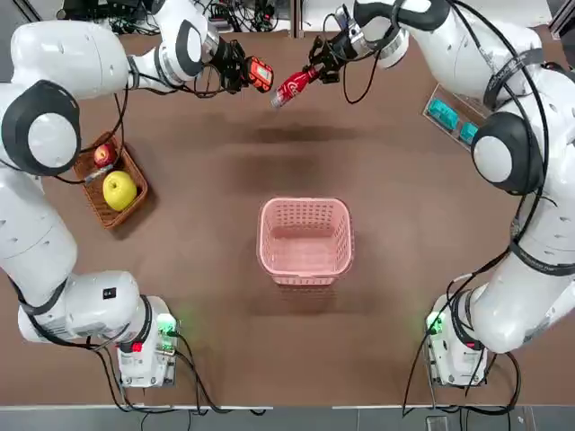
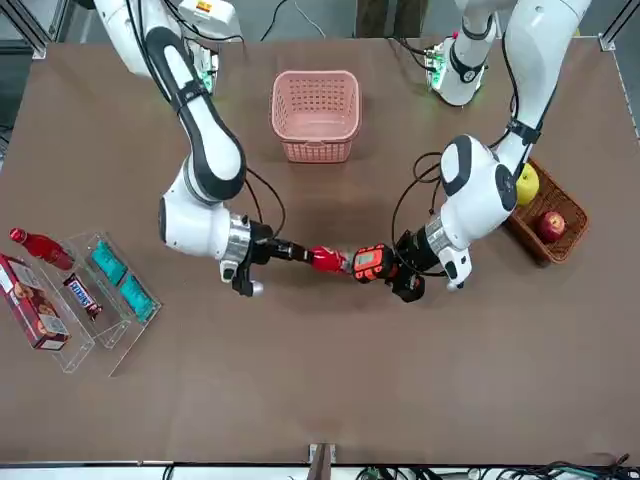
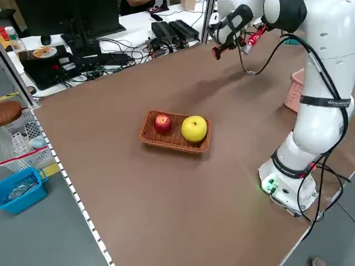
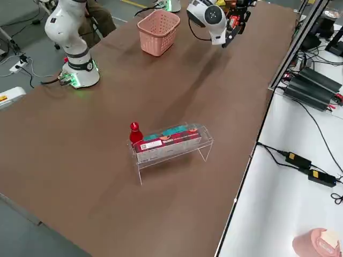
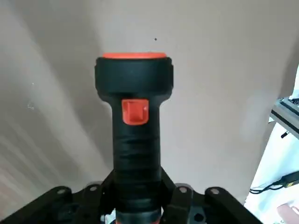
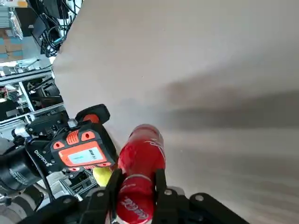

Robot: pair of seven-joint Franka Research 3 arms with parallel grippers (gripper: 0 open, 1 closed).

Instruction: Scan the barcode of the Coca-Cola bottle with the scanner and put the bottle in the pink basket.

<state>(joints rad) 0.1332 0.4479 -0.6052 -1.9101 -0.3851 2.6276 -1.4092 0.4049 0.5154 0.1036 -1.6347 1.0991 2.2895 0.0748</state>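
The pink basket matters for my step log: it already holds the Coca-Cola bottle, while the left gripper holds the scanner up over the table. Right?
Not quite. The top view shows the pink basket with nothing in it; the Coca-Cola bottle is clamped in the right gripper, held near the scanner. The left gripper does hold the scanner above the table.

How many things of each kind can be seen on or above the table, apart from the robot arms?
Red bottles: 2
Scanner: 1
Baskets: 2, pink, wicker
Fruits: 2, red apple, yellow apple
Clear rack: 1
Teal packets: 2
Chocolate bar: 1
Red box: 1
Total: 12
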